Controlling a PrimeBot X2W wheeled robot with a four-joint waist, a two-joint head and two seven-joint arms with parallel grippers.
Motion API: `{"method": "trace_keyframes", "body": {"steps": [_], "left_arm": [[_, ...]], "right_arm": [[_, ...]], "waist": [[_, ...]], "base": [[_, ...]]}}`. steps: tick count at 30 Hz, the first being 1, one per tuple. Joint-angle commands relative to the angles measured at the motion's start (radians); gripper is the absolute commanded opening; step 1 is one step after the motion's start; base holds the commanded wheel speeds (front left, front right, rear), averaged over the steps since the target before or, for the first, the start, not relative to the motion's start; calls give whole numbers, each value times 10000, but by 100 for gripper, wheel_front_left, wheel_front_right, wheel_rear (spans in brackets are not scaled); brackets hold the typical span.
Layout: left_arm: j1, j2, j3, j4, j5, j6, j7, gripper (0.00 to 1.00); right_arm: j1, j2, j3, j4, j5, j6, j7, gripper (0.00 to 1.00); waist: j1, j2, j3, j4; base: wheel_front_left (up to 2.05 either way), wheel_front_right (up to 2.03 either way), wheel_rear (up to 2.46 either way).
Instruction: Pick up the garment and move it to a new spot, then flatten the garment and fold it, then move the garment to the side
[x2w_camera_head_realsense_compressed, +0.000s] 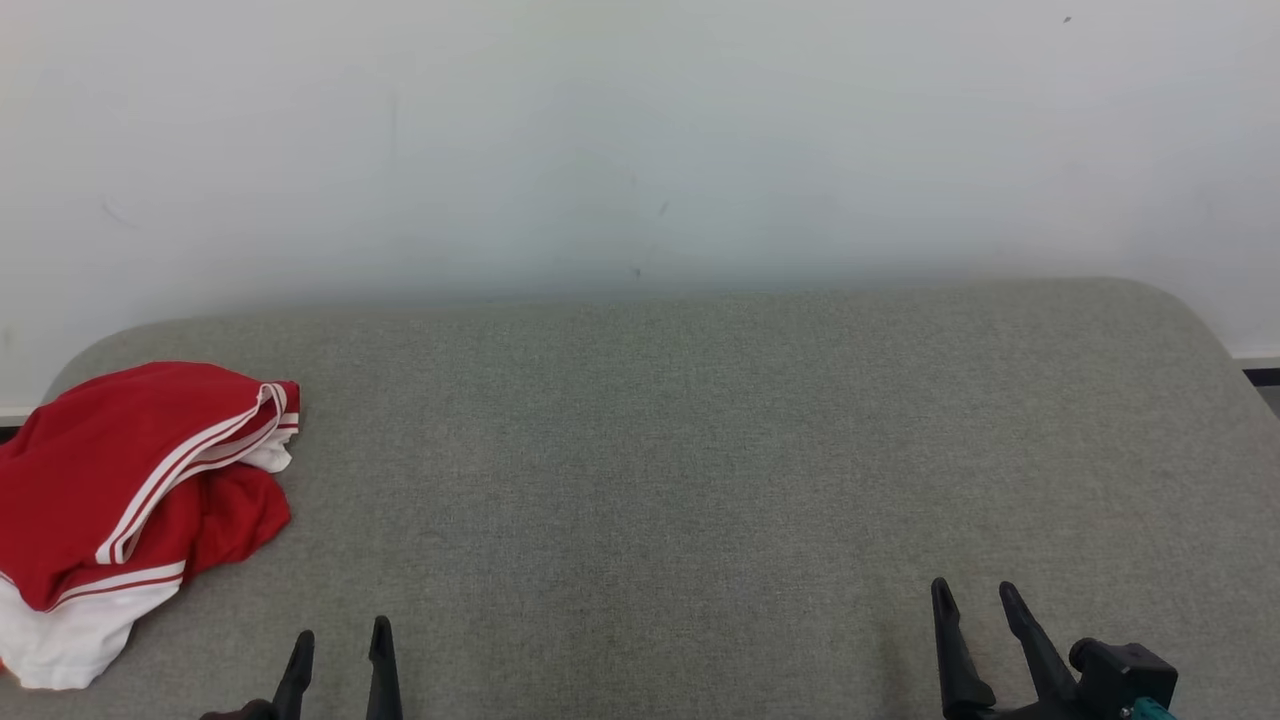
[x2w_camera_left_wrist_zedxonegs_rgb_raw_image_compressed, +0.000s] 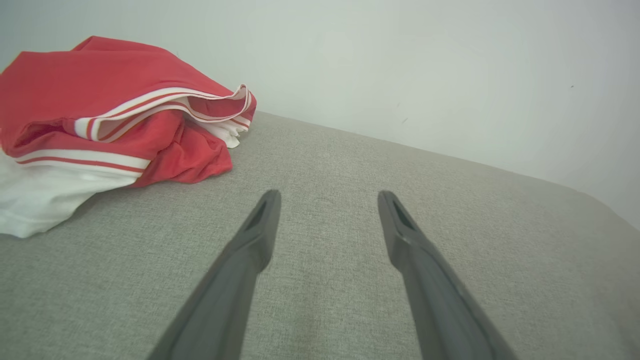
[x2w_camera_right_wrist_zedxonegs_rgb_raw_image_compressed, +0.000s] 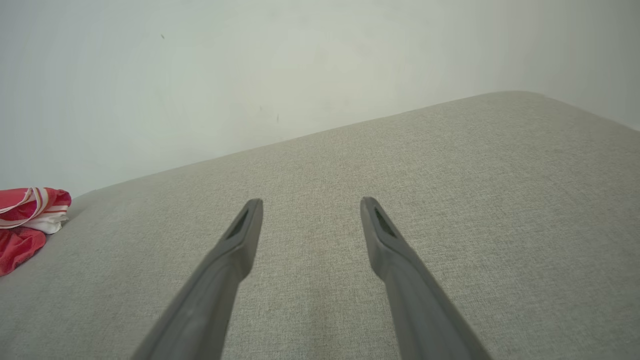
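Two sets of jaws spread, empty: left gripper (x2w_camera_head_realsense_compressed: 342, 630), right gripper (x2w_camera_head_realsense_compressed: 973, 586), both low at near edge. Garment (x2w_camera_head_realsense_compressed: 120, 470) crumpled at left edge of surface (x2w_camera_head_realsense_compressed: 700, 450), near back corner, apart from both. Open grey fabric runs centre to right, wall (x2w_camera_head_realsense_compressed: 640, 140) behind.

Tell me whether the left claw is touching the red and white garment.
Apart. In the left wrist view the left claw stands open over bare grey cushion, with the garment lying clear of its fingers.
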Motion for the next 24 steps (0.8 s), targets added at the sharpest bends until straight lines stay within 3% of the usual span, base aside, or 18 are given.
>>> {"method": "trace_keyframes", "body": {"steps": [1, 24], "left_arm": [[30, 52, 12, -81, 190, 51, -81, 100], [107, 66, -9, 87, 1453, 79, -512, 100]], "right_arm": [[-63, -29, 18, -44, -165, -19, -74, 100], [-11, -33, 238, 151, -1744, -24, -503, 100]], "waist": [[0, 0, 14, 2], [0, 0, 35, 36]], "base": [[0, 0, 0], [0, 0, 0]]}}
